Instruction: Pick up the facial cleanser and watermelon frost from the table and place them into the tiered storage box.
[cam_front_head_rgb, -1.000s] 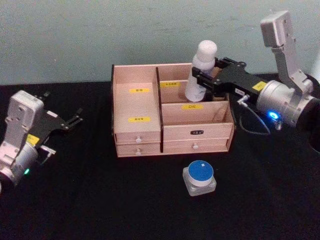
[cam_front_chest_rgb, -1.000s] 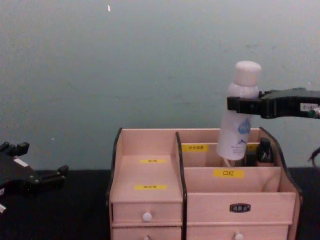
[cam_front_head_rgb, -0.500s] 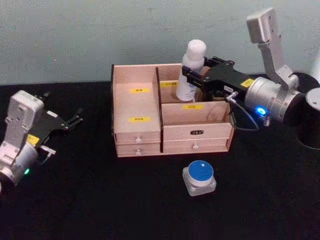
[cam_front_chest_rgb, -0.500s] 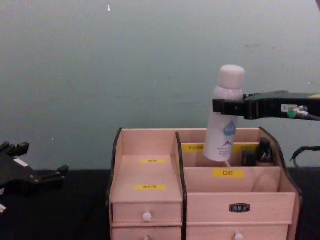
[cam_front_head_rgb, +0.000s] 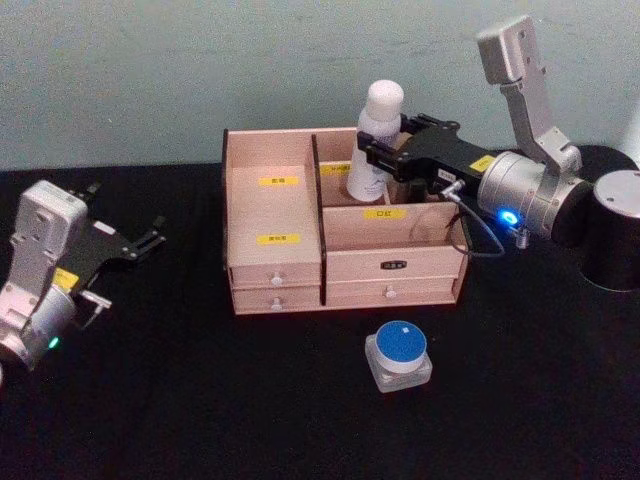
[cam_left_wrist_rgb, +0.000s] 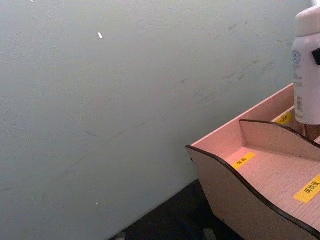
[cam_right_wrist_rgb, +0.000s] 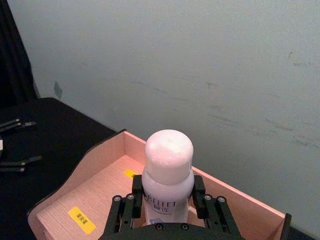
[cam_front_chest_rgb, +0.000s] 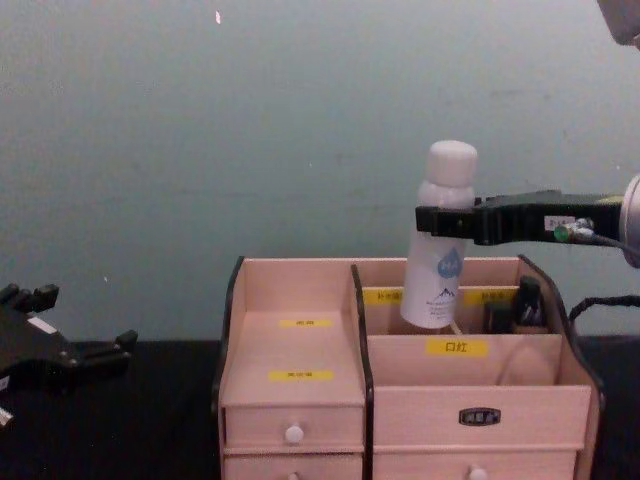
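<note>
The facial cleanser (cam_front_head_rgb: 374, 135), a tall white bottle with blue lettering, hangs slightly tilted over the back right compartment of the tiered storage box (cam_front_head_rgb: 275, 270). My right gripper (cam_front_head_rgb: 377, 150) is shut on its upper body; the grip also shows on the bottle (cam_front_chest_rgb: 440, 250) in the chest view, where its base dips below the wooden box (cam_front_chest_rgb: 300, 400) rim, and in the right wrist view at the gripper (cam_right_wrist_rgb: 165, 200). The watermelon frost (cam_front_head_rgb: 399, 356), a squat jar with a blue lid, stands on the black table in front of the box. My left gripper (cam_front_head_rgb: 150, 240) rests open at the left.
A small dark bottle (cam_front_chest_rgb: 528, 303) stands in the back right compartment beside the white bottle. A black cylinder (cam_front_head_rgb: 612, 230) at the right edge is part of my right arm. A pale wall rises close behind the box.
My right gripper has carried the white bottle leftward and lower, still held above the floor of the back right compartment. The left arm and the jar have not moved.
</note>
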